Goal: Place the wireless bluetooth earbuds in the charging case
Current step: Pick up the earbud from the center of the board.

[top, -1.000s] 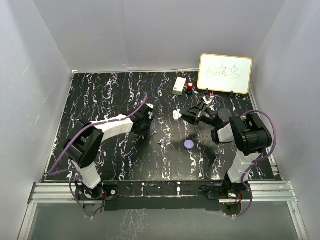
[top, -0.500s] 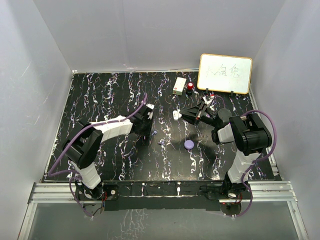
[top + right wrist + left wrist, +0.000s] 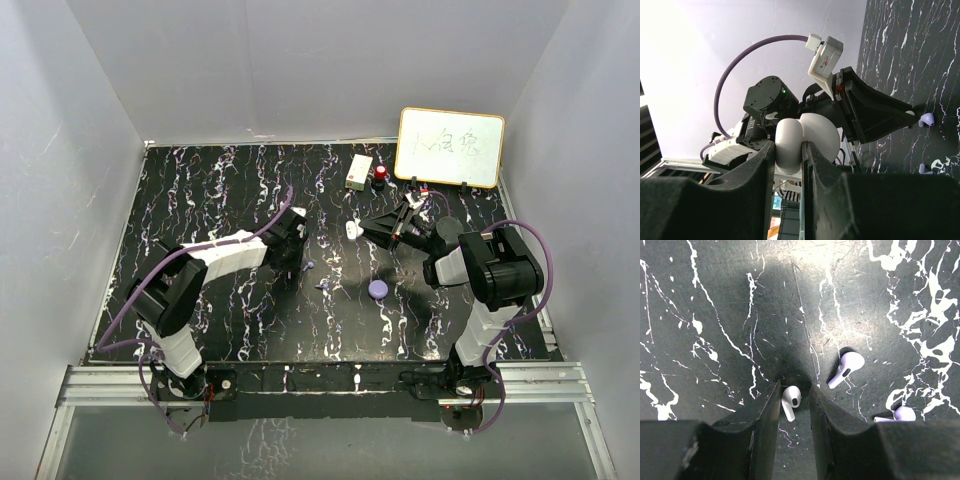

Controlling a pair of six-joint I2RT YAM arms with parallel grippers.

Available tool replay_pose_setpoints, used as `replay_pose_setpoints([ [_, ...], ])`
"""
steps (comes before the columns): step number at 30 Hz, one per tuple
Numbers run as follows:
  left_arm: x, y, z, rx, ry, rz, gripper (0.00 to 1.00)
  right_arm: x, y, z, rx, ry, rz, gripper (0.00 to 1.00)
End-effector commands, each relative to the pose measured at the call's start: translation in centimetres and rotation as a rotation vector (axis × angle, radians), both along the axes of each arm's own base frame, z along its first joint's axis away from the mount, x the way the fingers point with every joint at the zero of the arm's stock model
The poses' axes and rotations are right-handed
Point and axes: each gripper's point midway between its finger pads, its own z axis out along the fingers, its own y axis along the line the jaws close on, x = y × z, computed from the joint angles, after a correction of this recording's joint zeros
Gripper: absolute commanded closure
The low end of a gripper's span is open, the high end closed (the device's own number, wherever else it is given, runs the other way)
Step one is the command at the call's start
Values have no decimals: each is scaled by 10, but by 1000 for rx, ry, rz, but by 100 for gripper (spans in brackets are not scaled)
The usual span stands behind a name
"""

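**Desk:** Lilac earbud (image 3: 790,398) lies on the marbled table (image 3: 715,300) between the left gripper's (image 3: 794,388) narrow jaws, apparently unpinched. Best approach?

**Photographer:** Centre on its bulb and squeeze gently. The second earbud (image 3: 846,369) lies just right. Right gripper (image 3: 788,147) is clamped on the white case (image 3: 815,131).

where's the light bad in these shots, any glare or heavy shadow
Left wrist view: dark shadow pools around the left gripper and the earbud between its fingers; the other earbud is sharp. Right wrist view: the wall is blown out white, the right gripper near black against the white case it pinches. Top view: even light.
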Motion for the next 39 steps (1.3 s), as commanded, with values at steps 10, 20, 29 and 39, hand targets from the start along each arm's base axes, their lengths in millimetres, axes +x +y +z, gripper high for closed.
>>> replay_pose_setpoints([
  [10, -30, 31, -17, 148, 105, 119, 71, -7, -3, 19, 20, -134, 2, 100],
  [20, -33, 31, -23, 164, 108, 127, 73, -8, -3, 19, 23, -134, 5, 100],
  [29, -31, 34, -27, 204, 111, 135, 76, -8, -3, 18, 24, -134, 6, 100],
  [39, -30, 37, -26, 237, 106, 124, 89, -8, -3, 16, 25, -128, 5, 100],
])
